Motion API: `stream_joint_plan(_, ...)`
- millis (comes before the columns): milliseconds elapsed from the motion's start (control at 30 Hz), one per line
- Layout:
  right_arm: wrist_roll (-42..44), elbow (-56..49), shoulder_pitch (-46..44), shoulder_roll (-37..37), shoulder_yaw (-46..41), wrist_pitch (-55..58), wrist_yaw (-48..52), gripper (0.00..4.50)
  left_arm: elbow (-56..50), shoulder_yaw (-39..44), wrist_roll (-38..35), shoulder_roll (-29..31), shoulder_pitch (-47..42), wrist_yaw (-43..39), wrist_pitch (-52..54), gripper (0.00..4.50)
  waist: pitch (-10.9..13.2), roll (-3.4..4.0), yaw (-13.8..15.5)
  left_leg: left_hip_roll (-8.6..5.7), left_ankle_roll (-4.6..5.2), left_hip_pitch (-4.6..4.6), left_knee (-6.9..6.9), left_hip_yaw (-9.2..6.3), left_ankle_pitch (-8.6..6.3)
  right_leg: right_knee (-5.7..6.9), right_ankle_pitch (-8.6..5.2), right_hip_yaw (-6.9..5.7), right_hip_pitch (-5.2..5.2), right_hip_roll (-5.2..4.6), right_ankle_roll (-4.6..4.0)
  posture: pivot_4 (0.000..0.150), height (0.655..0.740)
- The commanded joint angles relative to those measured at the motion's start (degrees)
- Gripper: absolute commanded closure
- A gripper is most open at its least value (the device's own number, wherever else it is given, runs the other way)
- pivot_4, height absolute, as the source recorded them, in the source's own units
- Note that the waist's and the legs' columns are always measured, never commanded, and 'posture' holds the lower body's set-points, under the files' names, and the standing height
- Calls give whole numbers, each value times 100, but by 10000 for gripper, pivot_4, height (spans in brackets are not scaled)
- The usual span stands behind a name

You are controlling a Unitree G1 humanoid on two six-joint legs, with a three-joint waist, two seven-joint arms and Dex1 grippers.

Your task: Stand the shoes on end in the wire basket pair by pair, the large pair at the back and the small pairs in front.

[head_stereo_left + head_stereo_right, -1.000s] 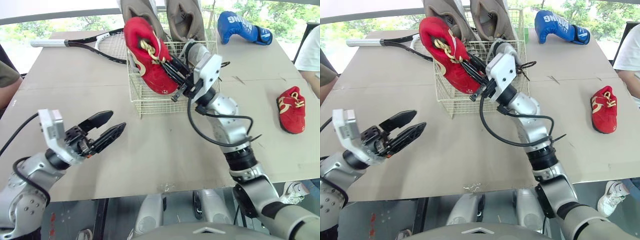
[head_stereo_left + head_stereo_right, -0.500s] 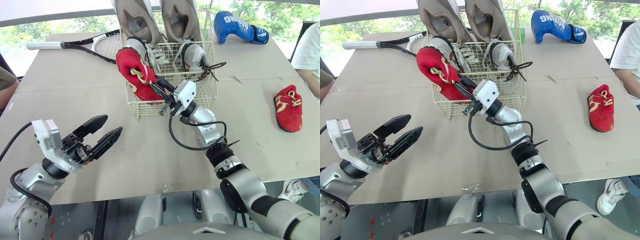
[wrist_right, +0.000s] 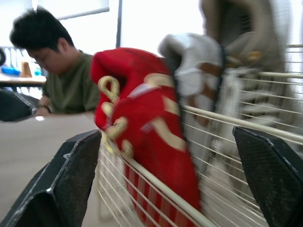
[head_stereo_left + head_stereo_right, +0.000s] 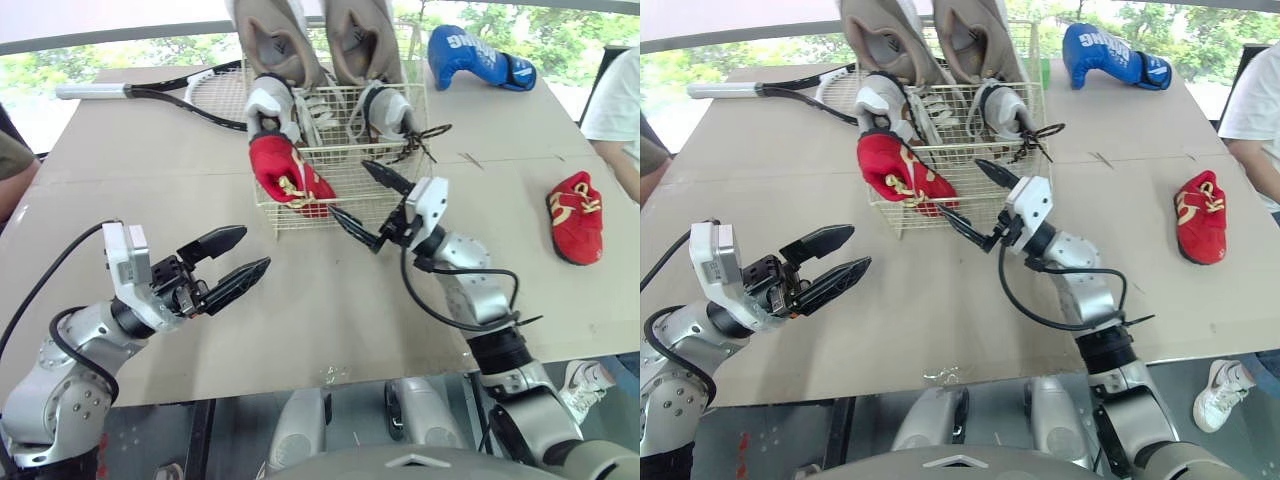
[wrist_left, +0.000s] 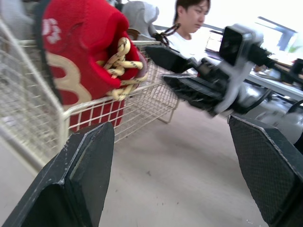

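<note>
A red shoe [image 4: 288, 172] stands on end in the front left of the wire basket [image 4: 350, 150], leaning over its front rim. Behind it stand two small grey-white shoes [image 4: 270, 100], and the large tan pair [image 4: 265, 35] rises at the back. My right gripper [image 4: 350, 188] is open just in front of the basket, beside the red shoe and apart from it. The second red shoe [image 4: 577, 215] lies on the table at the right. My left gripper [image 4: 255, 248] hovers open and empty over the table's near left.
A blue boxing glove [image 4: 470, 50] lies at the back right and a tennis racket [image 4: 190, 90] lies left of the basket. A person [image 4: 620, 100] sits at the table's right edge, another [image 4: 15, 160] at the left.
My right gripper opened and let go of the red shoe, which settled into the basket's front left. The gripper drew back toward the near side. The left arm shifted slightly.
</note>
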Motion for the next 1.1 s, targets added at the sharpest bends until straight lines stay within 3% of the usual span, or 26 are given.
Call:
stream_joint_plan(33,239,-1557,395,-423,-197,822,-222,1413,89,-446,-3,161,-401,-463,123,3575,3,5,6,4,0,3,-7,4,0,-2,0,2,0,4,-1,1500,7400)
stream_joint_plan(167,420,-2942,818,-879,-902,2134,-1156,1413,65,-1034,-152,166,-971,-754,433,3575,3,6,36,4,0,-9,-11,6,0,-14,-3,-10,-2,2,-3,1500,7400)
stream_joint_plan(267,1024,-3786,1448,-1784,-2166,3240,-1300,484,116,-1570,-151,50,-1631,-920,644,3575,4,6,98,-4,1,-13,-11,2,0,-25,-2,-5,0,-5,-1,1500,7400)
stream_joint_plan(300,1001,-3961,1666,-2148,-2522,3488,-1270,125,144,-1711,-157,3,-1834,-942,708,1788,5,8,157,-6,1,-17,-10,6,0,-35,-2,-15,3,-7,-1,1500,7400)
stream_joint_plan(433,1037,-3791,1981,-3061,-3769,4476,-1565,125,167,-2186,156,-397,-2534,-639,694,1788,6,9,185,-10,4,-29,-6,12,-1,-52,-1,-24,8,-11,1,1500,7400)
stream_joint_plan(500,1085,-3334,1840,-3653,-4124,5342,-1590,125,166,-2457,417,-640,-2926,-397,660,1788,6,9,142,-8,5,-21,-8,20,-1,-49,-1,-13,12,-7,1,1500,7400)
stream_joint_plan(567,626,-2732,1676,-4525,-3907,6038,-1672,125,167,-2704,629,-784,-3201,-284,682,1788,10,16,130,-4,5,-15,-7,29,-1,-49,-1,-2,15,1,1,1500,7400)
stream_joint_plan(633,805,-2222,1558,-4966,-3817,6338,-1281,125,203,-2853,699,-893,-3405,-234,759,1788,9,14,131,-2,7,-10,-8,41,0,-49,-2,8,15,3,0,1500,7400)
stream_joint_plan(867,559,366,143,-5094,-3201,6761,-1244,125,434,-3208,858,-1286,-4054,-62,995,1788,9,13,142,2,17,-15,-4,56,-6,-55,1,19,14,7,5,1500,7400)
stream_joint_plan(1100,100,2281,-655,-5035,-2582,6004,-911,125,616,-3326,1150,-1492,-4035,-319,604,1788,10,15,151,1,22,-21,-6,62,-9,-62,3,20,9,5,8,1500,7400)
